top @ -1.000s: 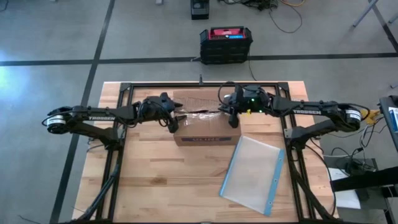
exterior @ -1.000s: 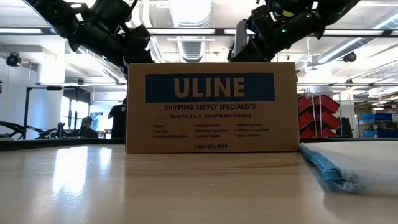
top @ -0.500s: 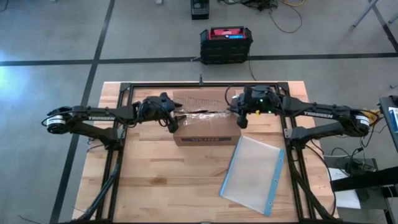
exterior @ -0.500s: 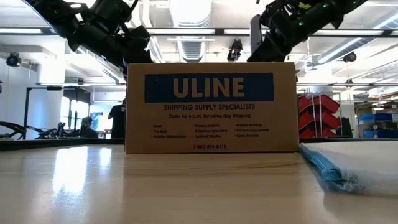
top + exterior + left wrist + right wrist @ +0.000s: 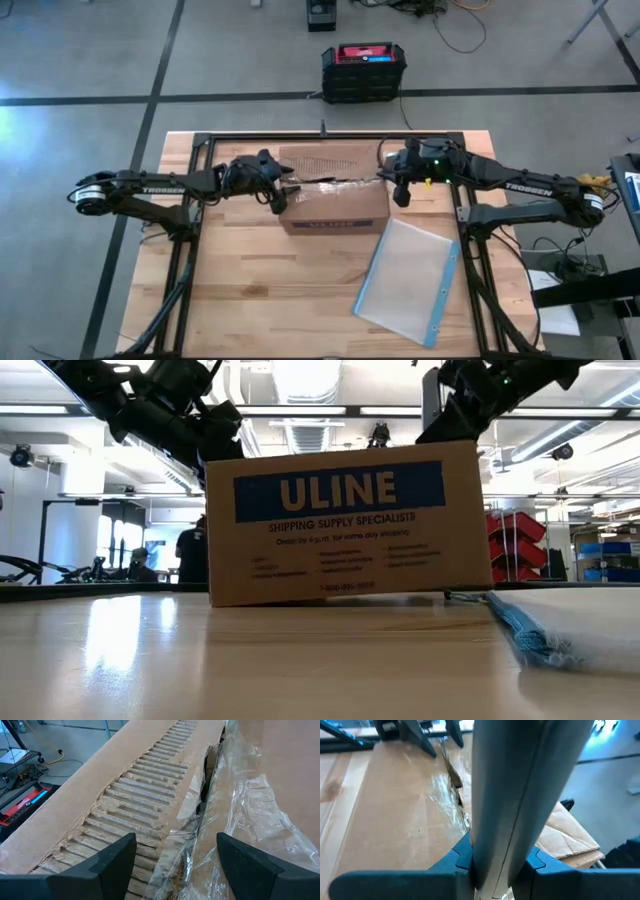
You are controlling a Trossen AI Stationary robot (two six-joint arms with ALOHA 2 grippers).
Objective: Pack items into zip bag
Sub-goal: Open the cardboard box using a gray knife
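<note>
Right gripper point(image 5: 402, 192) hovers at the right end of the cardboard box point(image 5: 335, 205), pinched shut on a pale grey flat bar point(image 5: 520, 795); what that bar is I cannot tell. Left gripper point(image 5: 283, 195) is at the box's left end, its fingers spread wide over the top seam and holding nothing.

Nearest the table's front edge, the zip bag point(image 5: 408, 280) lies flat on the wooden table point(image 5: 250, 290), blue zip strip along its right-hand side. It is well apart from both grippers and looks empty.

Behind it the box sits tilted, the end under the right gripper raised slightly off the table. Along its top seam the clear tape point(image 5: 240, 820) is crumpled and torn, and a strip of bared corrugation point(image 5: 145, 795) runs beside a narrow dark gap.

No items show anywhere, so presumably they are inside the box. By my reading packing has not begun: the box has to be opened, the items taken out, the bag filled and zipped.

Beyond the table a dark red-topped case point(image 5: 363, 70) stands on the floor.
</note>
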